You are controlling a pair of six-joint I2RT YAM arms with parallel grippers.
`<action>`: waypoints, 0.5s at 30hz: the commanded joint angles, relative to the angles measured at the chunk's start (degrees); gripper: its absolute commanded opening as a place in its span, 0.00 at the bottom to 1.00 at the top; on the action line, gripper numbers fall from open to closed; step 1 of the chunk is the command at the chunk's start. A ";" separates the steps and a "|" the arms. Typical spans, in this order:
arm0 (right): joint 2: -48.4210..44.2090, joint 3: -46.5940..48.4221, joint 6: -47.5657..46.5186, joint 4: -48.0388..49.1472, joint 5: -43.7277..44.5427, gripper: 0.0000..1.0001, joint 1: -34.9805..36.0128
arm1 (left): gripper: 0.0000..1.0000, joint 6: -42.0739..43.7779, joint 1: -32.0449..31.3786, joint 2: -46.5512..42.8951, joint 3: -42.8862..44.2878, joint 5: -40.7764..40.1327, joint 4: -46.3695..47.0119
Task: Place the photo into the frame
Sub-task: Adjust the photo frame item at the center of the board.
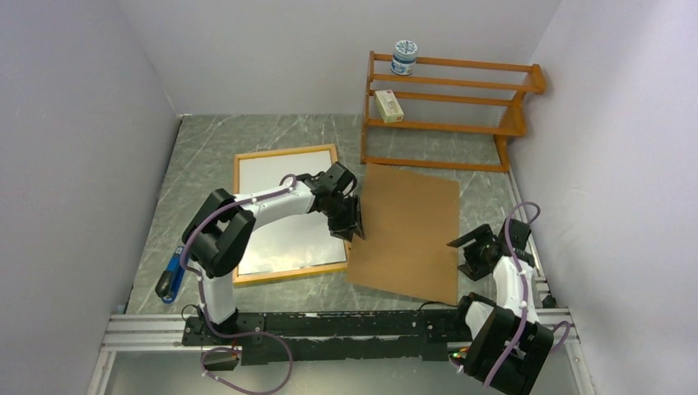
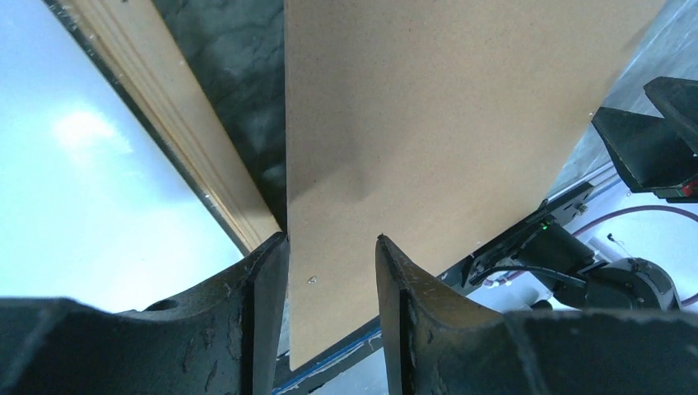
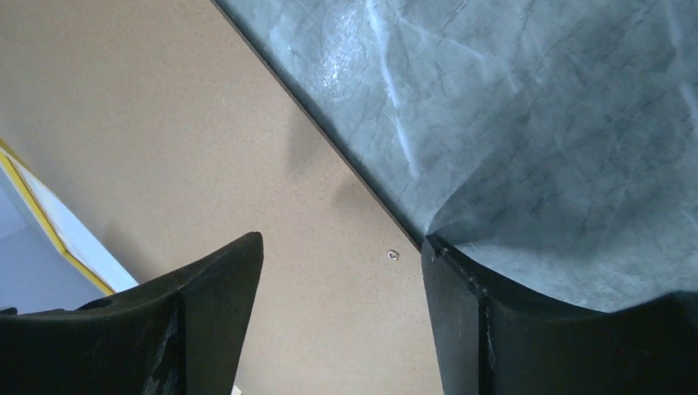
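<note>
Frame (image 1: 280,276) lies flat on the left of the table (image 1: 206,140), with the backing board (image 1: 411,222) just right of it. My left gripper (image 1: 350,226) is over their seam and my right gripper (image 1: 465,247) is at the board's right edge. The shelf rack (image 1: 449,125) stands far right, with a jar (image 1: 404,58) on top and a box (image 1: 389,106) on the shelf below.

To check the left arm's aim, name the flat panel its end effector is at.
The plain brown board, at its left edge, not the white sheet in the wooden frame.
</note>
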 commanded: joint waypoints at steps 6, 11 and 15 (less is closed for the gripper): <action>-0.08 -3.37 4.06 -3.68 -10.35 0.72 3.57 | 0.51 -2.15 -2.51 -7.52 -1.20 0.77 1.51; 0.72 -2.66 4.59 -1.13 -10.75 0.72 7.30 | 0.64 -0.78 -2.53 -9.68 -1.33 -4.73 -2.47; 2.70 -0.54 3.11 0.90 -9.55 0.72 11.09 | 0.73 0.58 -1.62 -9.86 -1.69 -8.04 -4.53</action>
